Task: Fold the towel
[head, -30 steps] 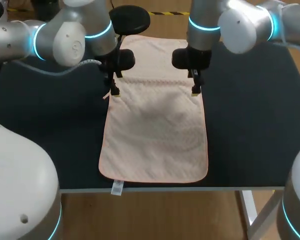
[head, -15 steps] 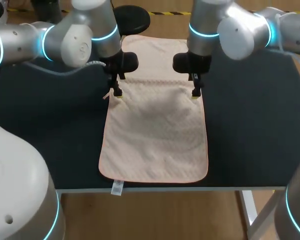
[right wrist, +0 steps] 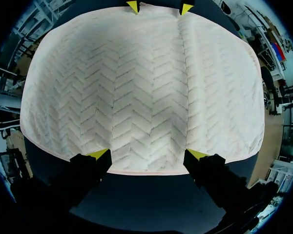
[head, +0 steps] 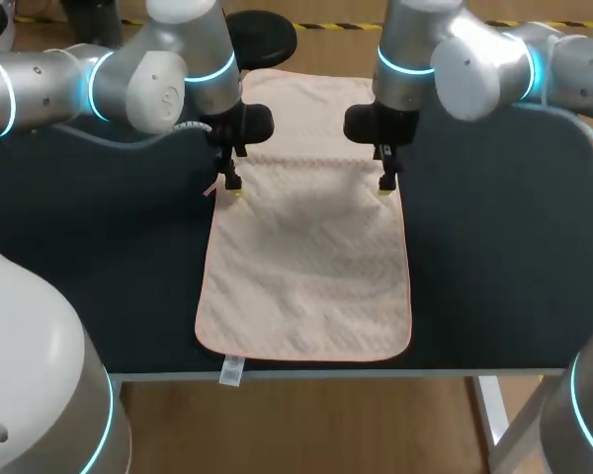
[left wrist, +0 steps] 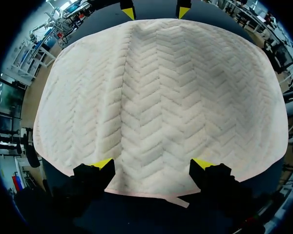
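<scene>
A pale pink towel with a herringbone weave lies flat on the dark table, its long side running from far to near. My left gripper is low over the towel's left edge in its far half, jaws open. My right gripper is level with it at the right edge, also open. In the left wrist view the towel spreads ahead of my left gripper, whose wide-apart tips straddle the hem. The right wrist view shows the same: the towel lies ahead of my right gripper.
A white label at the towel's near left corner hangs over the table's front edge. Bare dark tabletop lies to the left and right of the towel. Each wrist view shows the other arm's yellow tips at the towel's far side.
My left gripper has shifted slightly right, onto the towel's left edge. The right gripper has come down a little. The towel lies as before.
</scene>
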`<state>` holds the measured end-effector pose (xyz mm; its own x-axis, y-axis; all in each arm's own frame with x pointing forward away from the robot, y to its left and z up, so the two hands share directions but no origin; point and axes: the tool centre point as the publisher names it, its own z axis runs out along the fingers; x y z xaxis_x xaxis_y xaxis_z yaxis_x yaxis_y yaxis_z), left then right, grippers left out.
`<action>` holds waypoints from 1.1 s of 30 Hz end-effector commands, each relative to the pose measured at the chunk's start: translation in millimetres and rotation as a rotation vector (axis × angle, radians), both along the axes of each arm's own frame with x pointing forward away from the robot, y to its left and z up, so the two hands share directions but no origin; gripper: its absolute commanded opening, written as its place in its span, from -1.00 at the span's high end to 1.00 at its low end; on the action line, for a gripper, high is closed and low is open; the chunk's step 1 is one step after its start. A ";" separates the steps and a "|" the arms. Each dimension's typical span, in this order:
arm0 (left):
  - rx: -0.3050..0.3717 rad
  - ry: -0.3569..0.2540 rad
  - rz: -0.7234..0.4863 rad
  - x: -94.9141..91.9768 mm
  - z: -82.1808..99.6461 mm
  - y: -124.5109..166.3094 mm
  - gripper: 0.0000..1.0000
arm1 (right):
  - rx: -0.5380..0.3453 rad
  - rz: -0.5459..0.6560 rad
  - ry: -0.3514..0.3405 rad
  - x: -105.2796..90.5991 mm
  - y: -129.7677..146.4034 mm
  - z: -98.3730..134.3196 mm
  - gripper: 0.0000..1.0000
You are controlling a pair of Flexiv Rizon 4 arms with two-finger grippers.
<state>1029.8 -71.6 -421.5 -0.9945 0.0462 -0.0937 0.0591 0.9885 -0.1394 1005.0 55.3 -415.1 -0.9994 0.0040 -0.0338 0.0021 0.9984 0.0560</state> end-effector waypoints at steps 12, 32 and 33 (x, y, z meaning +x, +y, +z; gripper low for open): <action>0.010 0.033 0.024 6.4 -24.0 -4.8 -1.00 | 0.009 -0.009 0.031 5.0 3.9 -14.6 -1.00; -0.017 0.024 0.024 3.4 -27.2 -2.9 1.00 | -0.027 0.004 0.028 -1.5 0.4 -19.5 1.00; -0.022 0.022 0.022 2.0 -26.5 -3.3 1.00 | -0.028 0.003 0.027 -2.4 -0.2 -19.4 1.00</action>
